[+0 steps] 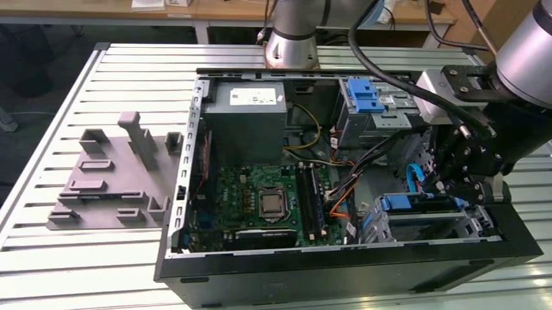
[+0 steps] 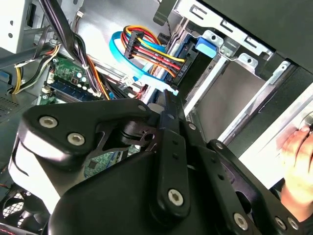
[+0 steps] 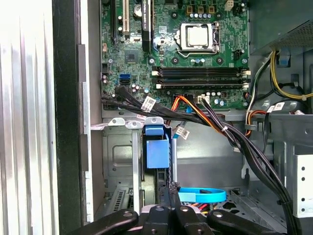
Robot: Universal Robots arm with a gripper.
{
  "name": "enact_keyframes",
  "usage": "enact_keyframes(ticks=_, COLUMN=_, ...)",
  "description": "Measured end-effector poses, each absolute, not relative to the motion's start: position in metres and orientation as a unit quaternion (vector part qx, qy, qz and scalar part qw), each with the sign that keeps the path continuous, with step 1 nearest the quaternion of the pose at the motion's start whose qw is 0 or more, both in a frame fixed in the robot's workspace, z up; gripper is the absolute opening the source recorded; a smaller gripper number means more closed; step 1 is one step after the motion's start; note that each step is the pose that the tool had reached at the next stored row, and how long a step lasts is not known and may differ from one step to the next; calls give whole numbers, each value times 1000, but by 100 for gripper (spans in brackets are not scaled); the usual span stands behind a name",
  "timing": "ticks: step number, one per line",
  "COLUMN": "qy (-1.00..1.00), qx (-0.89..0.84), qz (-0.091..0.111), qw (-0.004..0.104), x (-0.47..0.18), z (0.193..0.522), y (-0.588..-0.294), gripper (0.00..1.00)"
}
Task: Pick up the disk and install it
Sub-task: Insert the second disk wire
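A slatted metal table (image 1: 61,258) carries an open black computer case (image 1: 345,265) lying on its side, well toward the table's edge at the exterior view's right. Beside the case, toward the opposite edge, sits a grey fixture plate (image 1: 112,174) with upright blocks. Inside the case, a large grey power supply (image 1: 248,126) fills the far corner, and the green motherboard (image 1: 258,200) lies along the case floor below it; in the first wrist view the motherboard (image 3: 176,49) shows its processor socket and memory slots. A metal drive cage (image 1: 379,113) with a blue latch stands at the far edge of the case.

The robot arm (image 1: 518,58) reaches down into the case's near corner at the exterior view's right, where the gripper (image 1: 454,177) hangs over the lower drive bay. The disk (image 1: 418,203) sits in that bay, its blue frame end (image 3: 157,147) showing between the bay's metal rails in the first wrist view. The gripper (image 3: 171,205) has its fingers drawn narrowly together just beside the disk's end, though whether they pinch anything is hard to judge. A light-blue data cable (image 3: 203,196) loops next to them. A person's hand (image 2: 298,156) is beyond the case's edge.
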State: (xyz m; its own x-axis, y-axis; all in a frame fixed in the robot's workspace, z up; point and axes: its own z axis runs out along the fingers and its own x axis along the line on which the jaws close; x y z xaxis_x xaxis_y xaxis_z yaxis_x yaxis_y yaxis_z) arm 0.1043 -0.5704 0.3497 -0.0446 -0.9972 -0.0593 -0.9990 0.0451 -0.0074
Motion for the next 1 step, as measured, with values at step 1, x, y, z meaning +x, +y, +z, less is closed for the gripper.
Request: enact_keyframes(ticks=1, qy=722, qx=-691, qz=18, qw=24, x=104, z=350, y=-570, gripper=11)
